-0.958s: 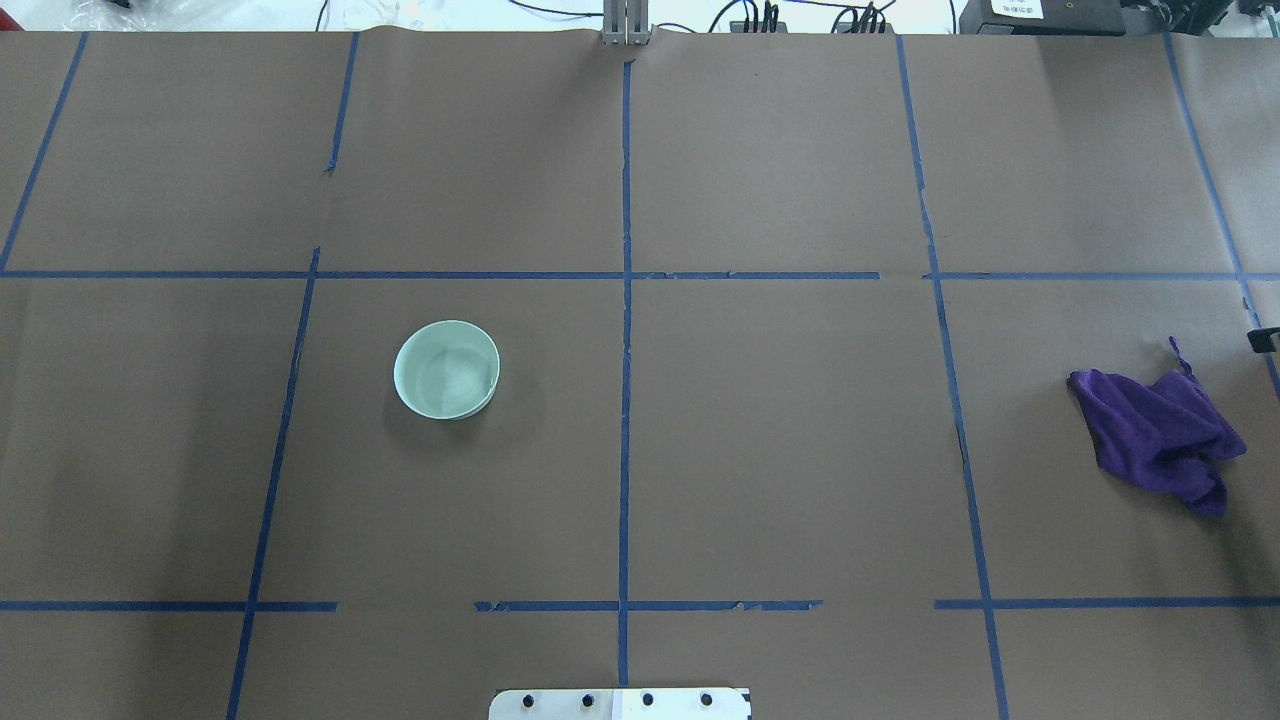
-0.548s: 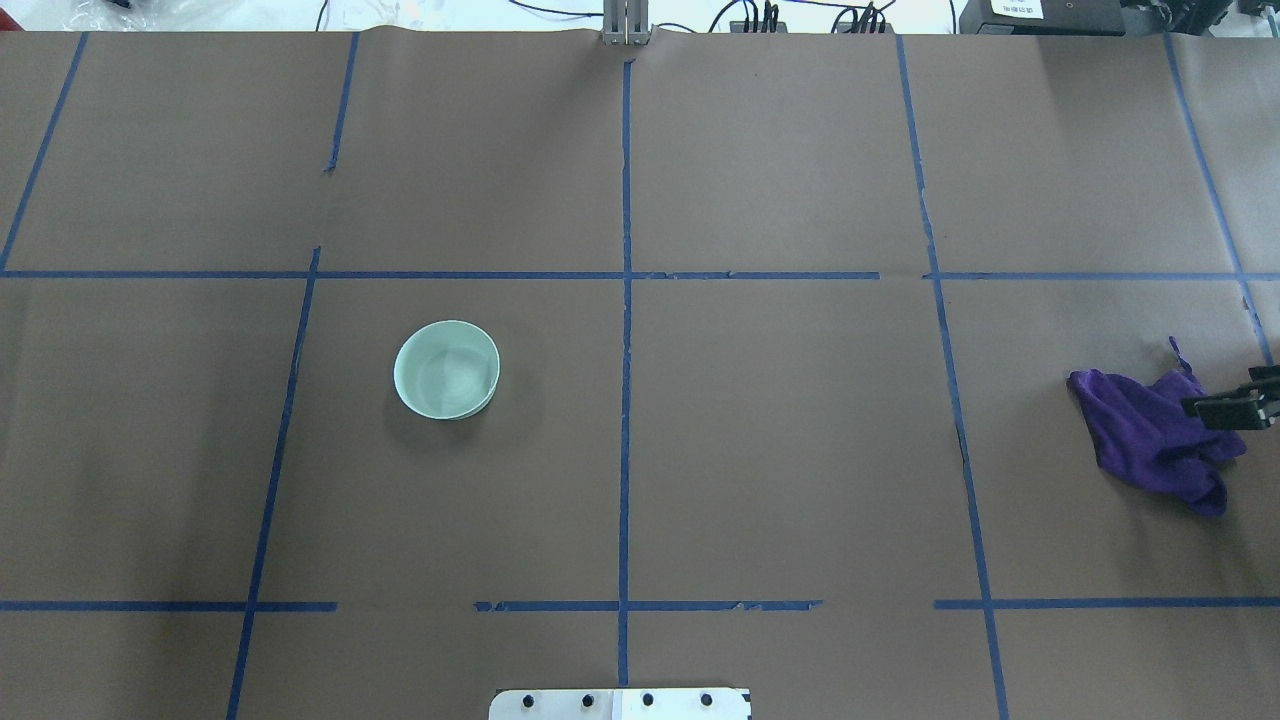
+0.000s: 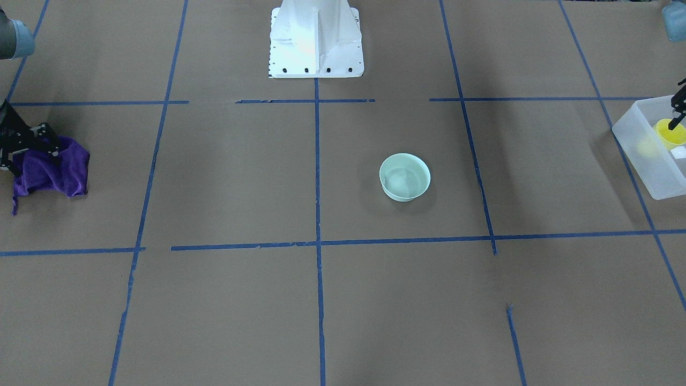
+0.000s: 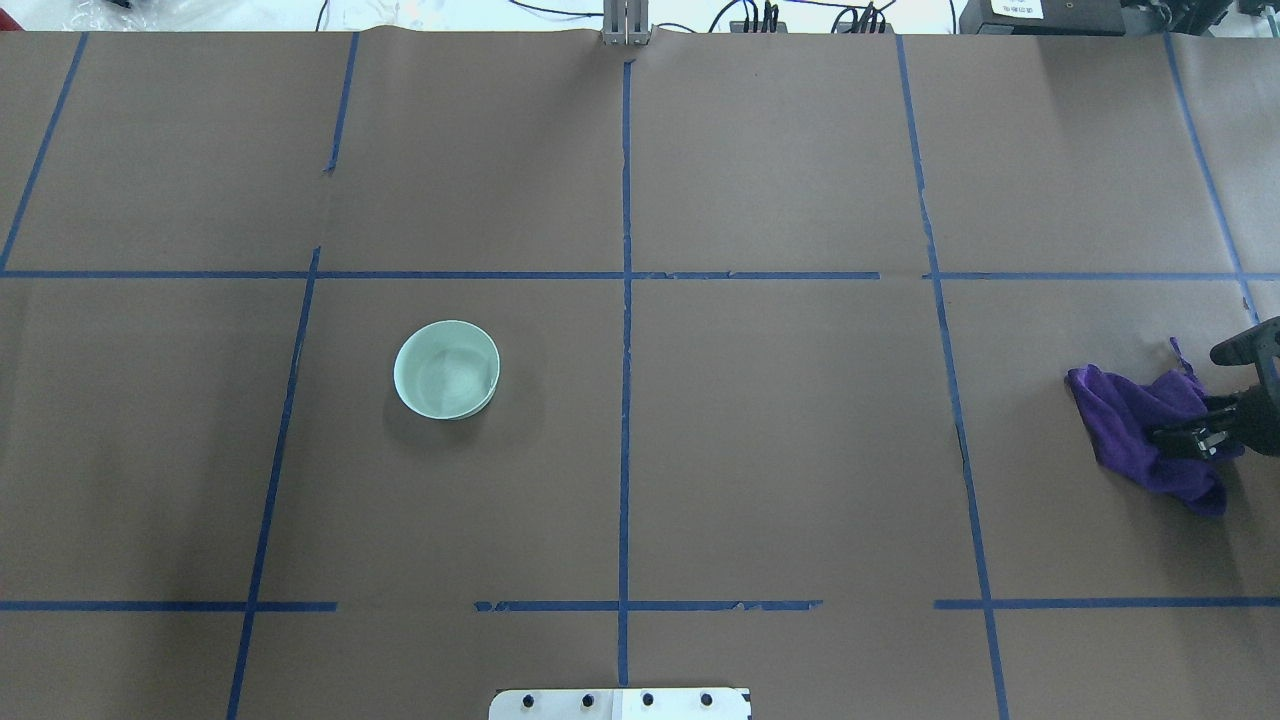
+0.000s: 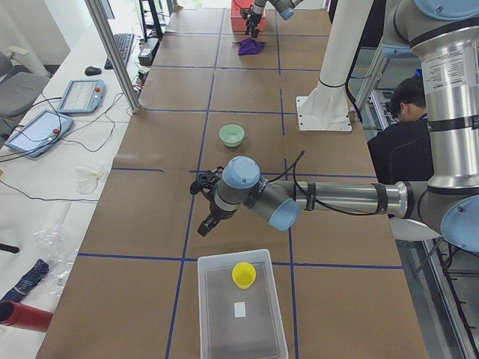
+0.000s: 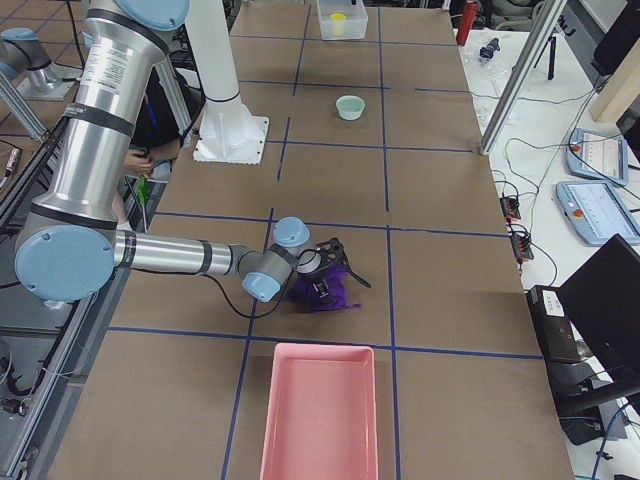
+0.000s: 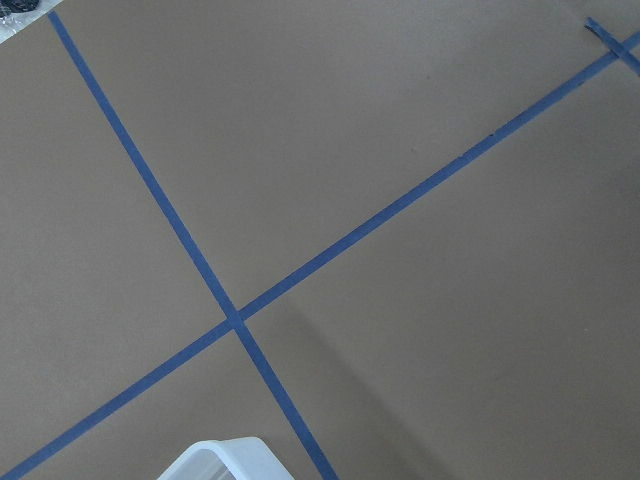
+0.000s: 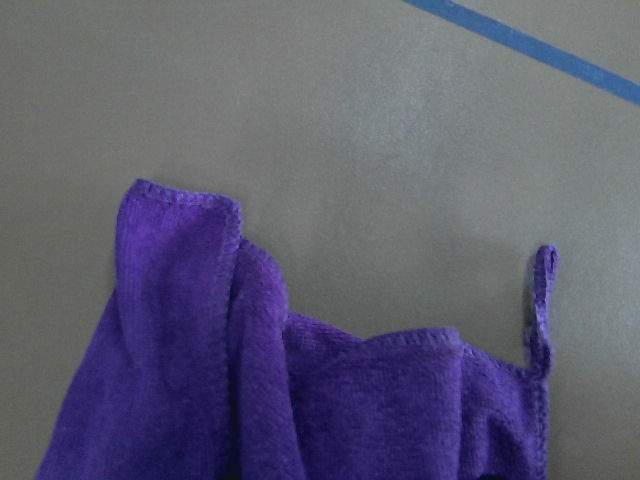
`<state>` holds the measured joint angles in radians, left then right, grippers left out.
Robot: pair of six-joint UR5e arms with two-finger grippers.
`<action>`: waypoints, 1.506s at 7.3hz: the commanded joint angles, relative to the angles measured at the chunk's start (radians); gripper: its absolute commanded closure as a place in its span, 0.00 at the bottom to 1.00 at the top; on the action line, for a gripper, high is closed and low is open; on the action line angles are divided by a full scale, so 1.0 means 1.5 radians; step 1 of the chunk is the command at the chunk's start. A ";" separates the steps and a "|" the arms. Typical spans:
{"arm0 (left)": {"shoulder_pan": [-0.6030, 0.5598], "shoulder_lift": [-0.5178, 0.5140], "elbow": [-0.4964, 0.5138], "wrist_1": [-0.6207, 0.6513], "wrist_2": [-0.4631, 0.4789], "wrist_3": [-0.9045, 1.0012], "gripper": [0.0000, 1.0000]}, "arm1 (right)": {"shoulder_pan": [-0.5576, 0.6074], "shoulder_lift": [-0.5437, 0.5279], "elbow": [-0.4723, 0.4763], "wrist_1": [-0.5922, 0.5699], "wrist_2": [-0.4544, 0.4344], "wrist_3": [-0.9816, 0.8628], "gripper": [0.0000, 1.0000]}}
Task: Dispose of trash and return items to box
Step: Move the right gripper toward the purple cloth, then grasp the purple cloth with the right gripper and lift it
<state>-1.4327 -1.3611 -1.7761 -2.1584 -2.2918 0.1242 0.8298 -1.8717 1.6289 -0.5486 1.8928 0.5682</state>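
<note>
At right end of tabletop [image 4: 780, 450]: right hand [image 4: 1200, 410] low over crumpled purple cloth [image 4: 1135, 420], jaws spread; contact with cloth not determinable. Left hand [image 5: 208, 203] above tabletop, just beside box [image 3: 643, 161] at left end, jaws spread. Yellow cup [image 5: 243, 274] upright inside box, at end nearer tabletop centre. Pale green bowl [image 4: 446, 369] left of centre. Pink tray [image 6: 318, 415] beyond cloth, rightmost.

No text, brand or number can be read. A white label [image 4: 1016, 8] on the black device [image 4: 1075, 18] beyond the tabletop [image 4: 780, 450] carries marks too small to make out, and the tablet screens [image 5: 80, 94] are illegible too.
</note>
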 commanded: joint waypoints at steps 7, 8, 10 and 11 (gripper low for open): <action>-0.001 0.001 0.002 0.000 0.000 0.000 0.00 | 0.237 -0.029 0.270 -0.308 0.222 -0.189 1.00; -0.001 0.001 0.001 -0.001 0.000 0.000 0.00 | 0.335 -0.021 0.284 -0.398 0.290 -0.315 1.00; -0.001 0.001 -0.001 -0.001 0.000 -0.004 0.00 | 0.489 0.022 0.290 -0.636 0.316 -0.613 1.00; 0.000 0.000 -0.002 -0.001 -0.001 -0.005 0.00 | 0.569 0.081 0.247 -0.739 0.308 -0.785 1.00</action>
<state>-1.4341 -1.3594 -1.7775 -2.1598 -2.2922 0.1188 1.5364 -1.8303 2.0467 -1.4562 2.3534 -0.3075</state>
